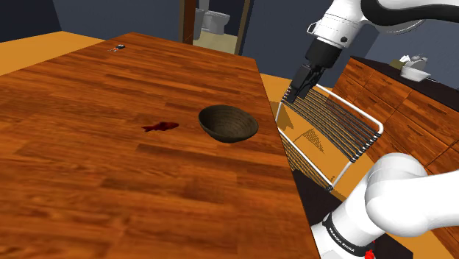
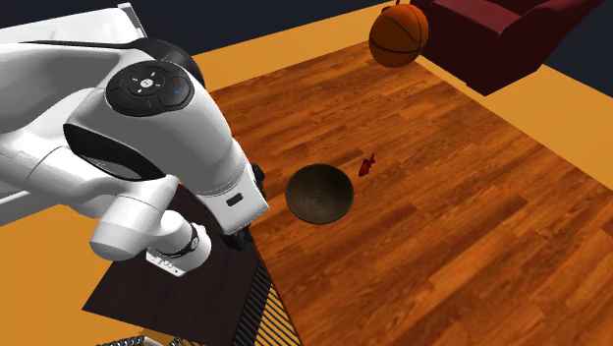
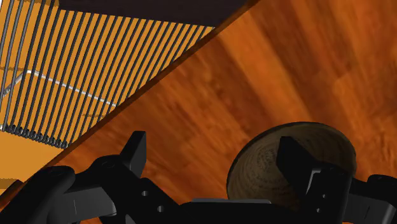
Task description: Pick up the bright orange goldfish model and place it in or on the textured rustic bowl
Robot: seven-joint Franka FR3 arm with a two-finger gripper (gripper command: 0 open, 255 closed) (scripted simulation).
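Goldfish model (image 1: 160,126) – drawn dark red rather than bright orange – is lying flat on the wooden counter (image 1: 88,184), out in the open and touching nothing else. It is sitting near the bowl (image 1: 228,123), on the shoulder view's left of it, with a strip of bare wood showing between the two. In the second exterior view the fish (image 2: 366,166) is showing just off the bowl's (image 2: 319,193) upper right rim, again apart from it. The bowl is dark brown, standing upright, and its inner wall is showing fine ribbing in the wrist view (image 3: 267,168). The white arm (image 1: 346,22) is reaching in from the shoulder view's upper right, and the jaws are hanging past the counter's edge, above a white-framed wire rack (image 1: 331,132) that is standing beside the counter over the orange floor (image 1: 294,136). The jaws are standing wide apart and gripping nothing – in the wrist view the bowl is showing partly behind one of them, well clear of it. Beyond the counter in the second exterior view, an orange ball (image 2: 398,34) is resting beside a dark red sofa (image 2: 501,34).
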